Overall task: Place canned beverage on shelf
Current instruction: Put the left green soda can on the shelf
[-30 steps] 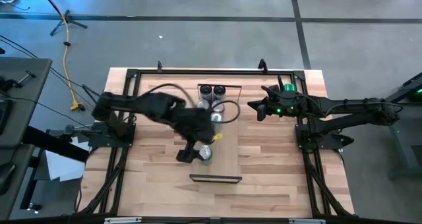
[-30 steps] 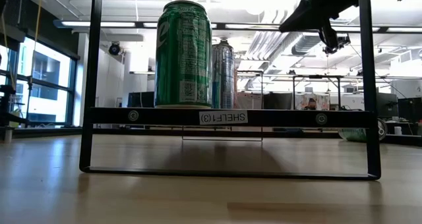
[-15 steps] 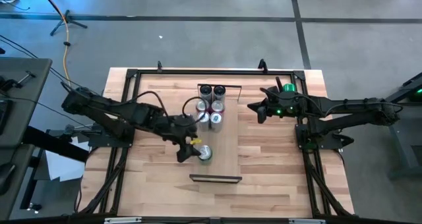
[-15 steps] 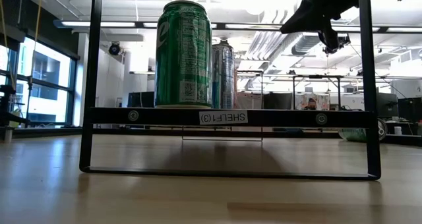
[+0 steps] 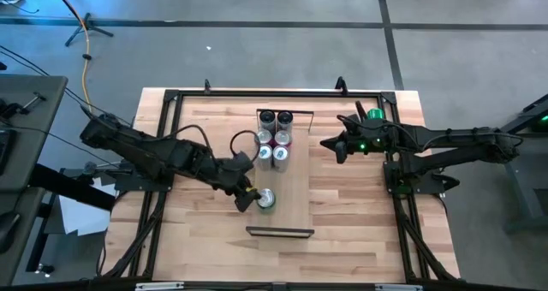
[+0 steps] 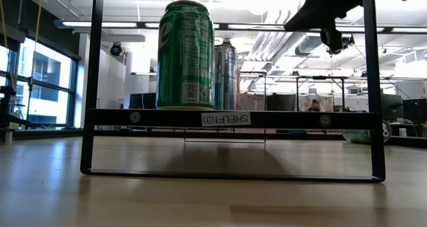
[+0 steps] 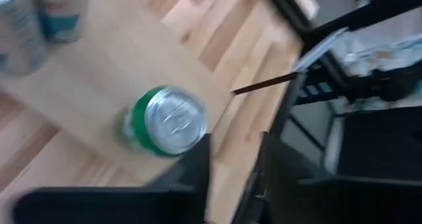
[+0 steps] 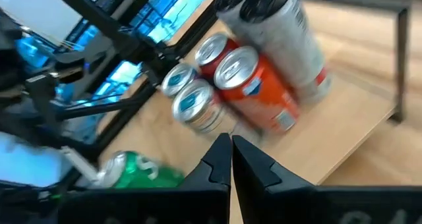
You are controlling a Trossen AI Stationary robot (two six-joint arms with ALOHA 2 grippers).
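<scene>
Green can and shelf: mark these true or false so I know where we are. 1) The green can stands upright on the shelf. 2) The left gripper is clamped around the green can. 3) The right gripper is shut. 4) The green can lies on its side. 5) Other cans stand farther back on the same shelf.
1) True: the green can stands upright on the shelf.
2) False: the left gripper is beside the can, off it, holding nothing.
3) True: the right gripper has its fingers together, empty, hovering to the shelf's right.
4) False: it is upright, lid up.
5) True: a cluster of cans stands at the far end.
</scene>
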